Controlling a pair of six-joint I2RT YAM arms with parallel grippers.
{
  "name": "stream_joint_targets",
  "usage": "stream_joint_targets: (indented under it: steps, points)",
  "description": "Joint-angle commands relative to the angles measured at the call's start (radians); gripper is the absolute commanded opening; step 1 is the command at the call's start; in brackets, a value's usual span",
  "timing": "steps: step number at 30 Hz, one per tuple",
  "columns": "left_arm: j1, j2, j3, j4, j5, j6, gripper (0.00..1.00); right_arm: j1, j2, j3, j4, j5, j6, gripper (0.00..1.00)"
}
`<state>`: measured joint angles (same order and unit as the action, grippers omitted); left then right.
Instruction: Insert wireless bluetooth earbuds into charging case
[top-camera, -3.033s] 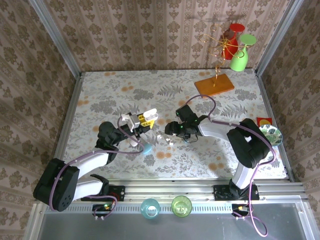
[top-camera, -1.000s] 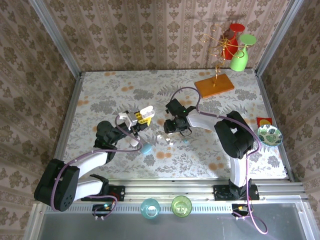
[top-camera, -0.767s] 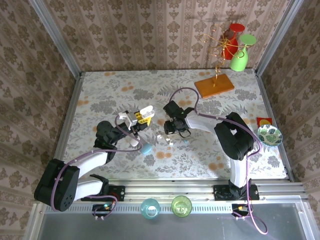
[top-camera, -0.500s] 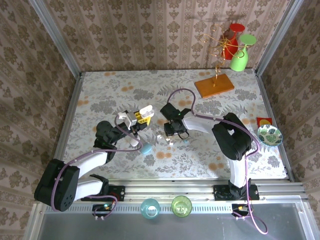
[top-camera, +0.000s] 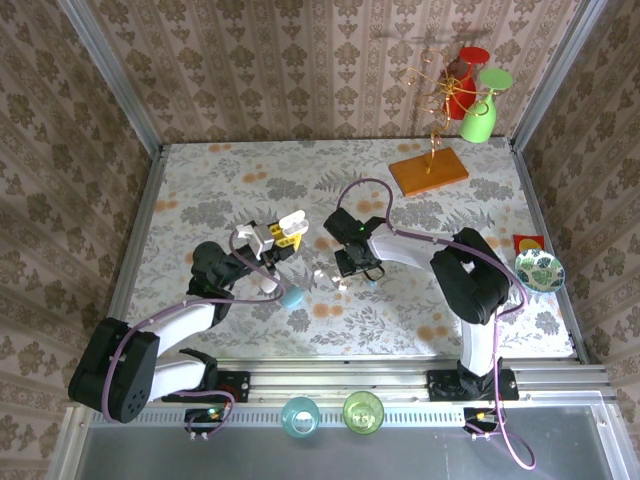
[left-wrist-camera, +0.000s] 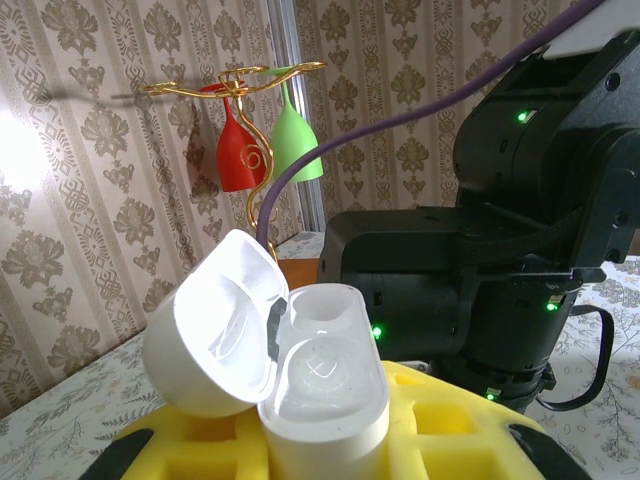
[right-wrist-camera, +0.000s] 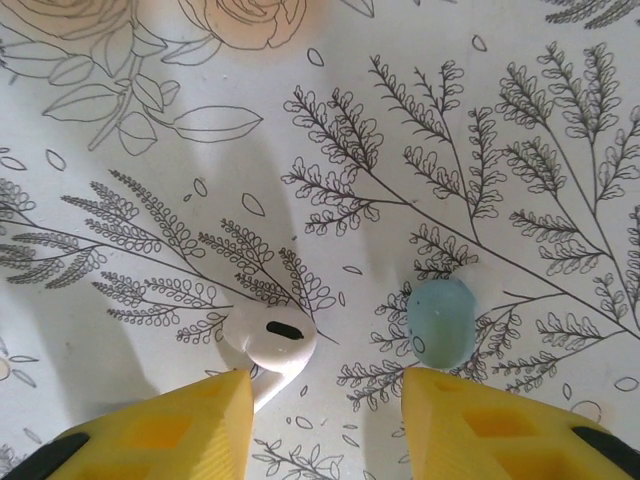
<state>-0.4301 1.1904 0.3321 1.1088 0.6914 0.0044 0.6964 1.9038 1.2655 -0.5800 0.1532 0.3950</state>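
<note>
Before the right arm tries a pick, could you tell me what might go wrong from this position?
1. The white earbud lies close by one fingertip of the open right gripper, well off centre; closing may flick it aside rather than pinch it.
2. The teal earbud lies just ahead of the other fingertip, so it could get nudged or caught too.

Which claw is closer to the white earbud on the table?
Right. The right gripper hovers over the white earbud; the left gripper sits farther left, gripping the open white case.
</note>
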Motion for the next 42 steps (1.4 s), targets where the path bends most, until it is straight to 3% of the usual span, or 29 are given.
stream_joint_targets:
  steps: [1,10,17,26,32,42]
  points:
    - [0.006,-0.011,0.006,0.052,0.011,-0.006,0.0,-0.013,-0.052,-0.008,-0.011,-0.016,0.004,0.45]
    - [0.008,-0.014,-0.004,0.056,-0.012,0.002,0.0,-0.039,-0.01,0.041,0.011,-0.075,0.13,0.46]
    - [0.01,-0.012,-0.004,0.056,-0.007,0.004,0.0,-0.047,0.052,0.101,-0.059,-0.119,0.118,0.42]
    - [0.012,-0.019,0.003,0.053,0.003,-0.003,0.0,-0.052,0.198,0.314,-0.329,-0.134,0.114,0.41]
    - [0.015,-0.029,-0.002,0.037,0.0,0.006,0.0,-0.064,0.224,0.377,-0.413,-0.169,0.108,0.48]
    - [0.016,-0.03,-0.008,0.037,0.0,0.009,0.0,-0.071,0.326,0.534,-0.567,-0.219,0.049,0.44]
